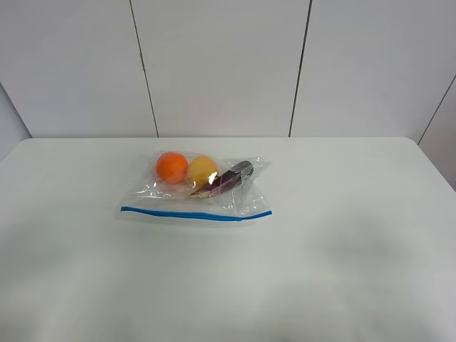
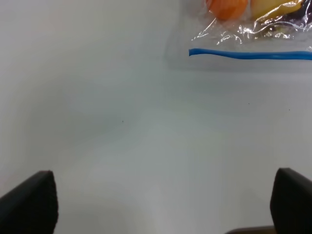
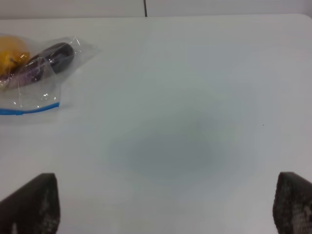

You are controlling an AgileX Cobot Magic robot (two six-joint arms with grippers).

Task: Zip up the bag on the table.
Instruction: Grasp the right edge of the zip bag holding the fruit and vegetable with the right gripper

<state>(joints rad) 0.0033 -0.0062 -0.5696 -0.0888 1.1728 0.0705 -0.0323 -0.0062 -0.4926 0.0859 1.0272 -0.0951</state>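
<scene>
White tabletop fills the exterior high view, and the table [image 1: 342,235] carries one thing: the bag [image 1: 196,194], clear and floppy, lying flat near the middle, a little toward the far edge. Its blue zipper strip [image 1: 196,214] runs along the bag's near edge. Inside the bag, on the side away from the strip, an orange item [image 1: 172,167], a yellow item [image 1: 202,171] and a dark purple item [image 1: 229,179] sit in a row, each touching the next. Pale wall panels [image 1: 221,64] stand beyond the bag. Neither arm shows in this view.

From the left wrist view, the left gripper [image 2: 163,200] has its two dark fingers [image 2: 29,204] spread wide, with only bare table between them. It is well apart from the bag, on the zipper side, and one end of the blue strip shows with the orange and yellow items behind it.

From the right wrist view, the right gripper [image 3: 163,202] likewise holds its fingers [image 3: 292,204] far apart over bare table. It is well apart from the bag, whose other end shows, with the dark purple item and a short piece of the strip.
</scene>
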